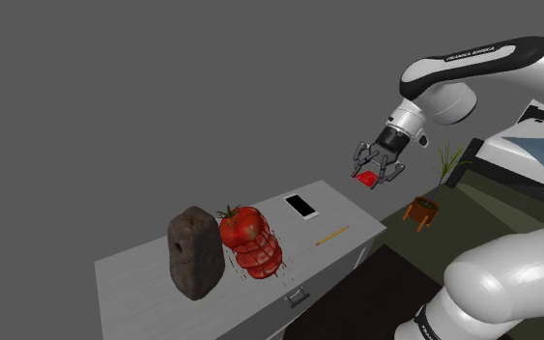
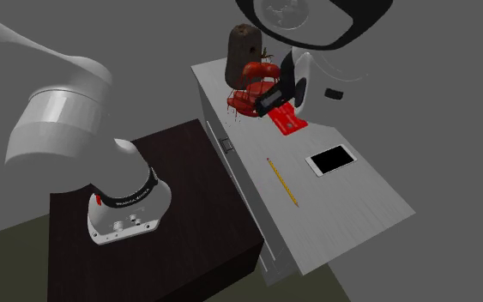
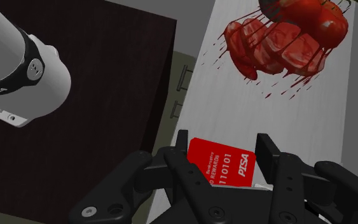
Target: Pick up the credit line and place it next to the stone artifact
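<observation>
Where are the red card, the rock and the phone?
red card (image 3: 225, 164): wrist view, its printed face.
rock (image 1: 195, 253): shoulder view, its middle.
phone (image 2: 331, 160): second exterior view, its white face.

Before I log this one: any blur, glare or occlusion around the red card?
Shoulder view: flat even light, no glare; the red card in the gripper is sharp against plain grey. Second exterior view: the gripper hides part of the card and the tomato pile. Wrist view: card lettering crisp, fingers covering its lower corners.
</observation>
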You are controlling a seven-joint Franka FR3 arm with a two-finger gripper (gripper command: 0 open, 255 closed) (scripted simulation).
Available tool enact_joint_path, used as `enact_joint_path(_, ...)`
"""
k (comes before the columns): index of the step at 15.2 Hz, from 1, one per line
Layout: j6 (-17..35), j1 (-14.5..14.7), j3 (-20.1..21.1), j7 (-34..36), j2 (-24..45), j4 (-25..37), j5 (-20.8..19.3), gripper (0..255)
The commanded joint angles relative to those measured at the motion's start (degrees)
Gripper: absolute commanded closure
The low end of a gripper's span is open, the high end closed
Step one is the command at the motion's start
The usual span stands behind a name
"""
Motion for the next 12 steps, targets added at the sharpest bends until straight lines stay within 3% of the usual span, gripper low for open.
enact_joint_path(1,-1.46,-0.10,0.05,0.74,-0.66,0.95,-0.26,255)
enact_joint_path(12,6.16,7.71,8.72,9.70,8.68,8.07,8.89,255)
